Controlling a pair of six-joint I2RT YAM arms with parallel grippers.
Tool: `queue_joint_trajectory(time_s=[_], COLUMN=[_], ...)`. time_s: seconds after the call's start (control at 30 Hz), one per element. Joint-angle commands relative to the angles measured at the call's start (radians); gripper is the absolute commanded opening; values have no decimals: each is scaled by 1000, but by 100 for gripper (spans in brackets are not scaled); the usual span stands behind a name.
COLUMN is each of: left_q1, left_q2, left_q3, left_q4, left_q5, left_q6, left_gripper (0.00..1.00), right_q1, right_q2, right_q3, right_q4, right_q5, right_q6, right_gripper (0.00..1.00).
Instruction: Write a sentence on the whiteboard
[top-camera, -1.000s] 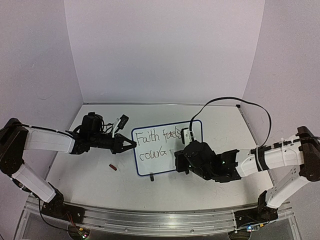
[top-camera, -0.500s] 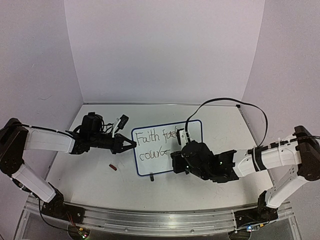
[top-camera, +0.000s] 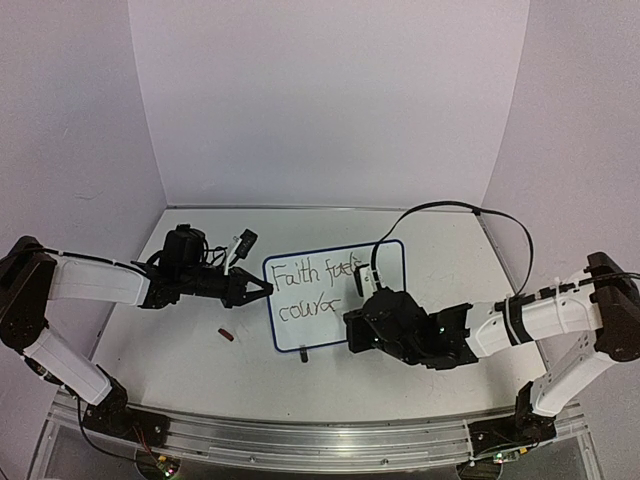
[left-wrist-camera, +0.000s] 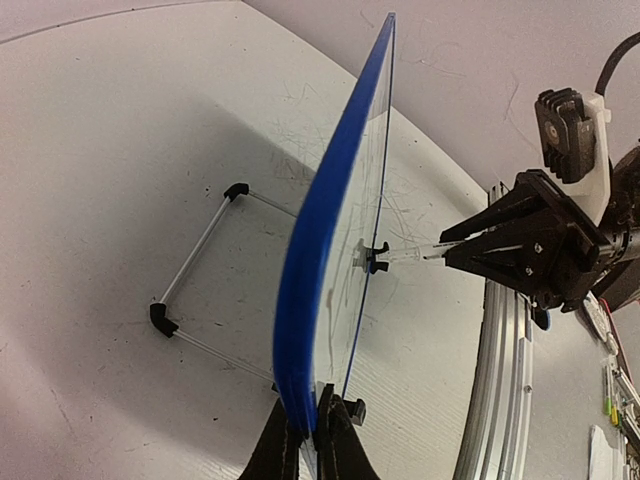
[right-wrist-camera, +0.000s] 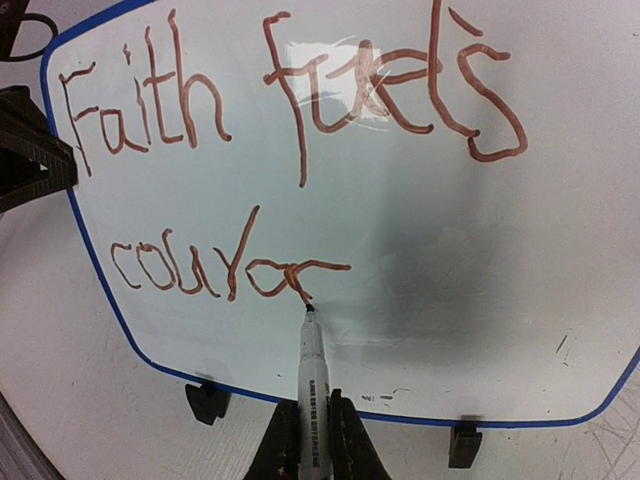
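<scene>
The right gripper (right-wrist-camera: 305, 432) clamps the marker (right-wrist-camera: 311, 365), tip on the whiteboard (right-wrist-camera: 500, 300), the sentence (right-wrist-camera: 236, 270) reaching "coura"; the left gripper (left-wrist-camera: 308, 440) pinches the board's edge. Next, I'd say: light strokes finishing "courage".

Whiteboard (top-camera: 318, 332) stands mid-table, propped on its wire stand (left-wrist-camera: 196, 262). Its left rim is taken by the left gripper (top-camera: 262, 289), clamped on it, and its lower front is blocked by the right gripper (right-wrist-camera: 305, 450), closed round a marker (right-wrist-camera: 311, 365) whose tip touches the surface. Open tabletop (top-camera: 440, 250) lies behind and right of the board up to the walls, with the right arm's cable (top-camera: 450, 206) looping above that side. Small red piece (top-camera: 227, 335) lies on the table near the board's lower-left corner.
</scene>
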Motion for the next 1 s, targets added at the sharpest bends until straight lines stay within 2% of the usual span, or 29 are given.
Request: queue_joint_trajectory(time_s=[0.0,0.23,0.97], left_q1=[2,3,3], left_q2=[6,9,12], left_q3=[25,30,31], left_q4=[-60,-61,-63], left_q5=[-69,-68,-66], left_q6=[48,48,50], left_gripper=[0,0,0], right_q1=[1,-2,-18], right_q2=[-30,-28,-27], right_q3=[-1,38,65], right_q4=[-20,-22,-16], right_q5=[72,140,141], right_q6=[18,5,-36], right_gripper=[0,0,0])
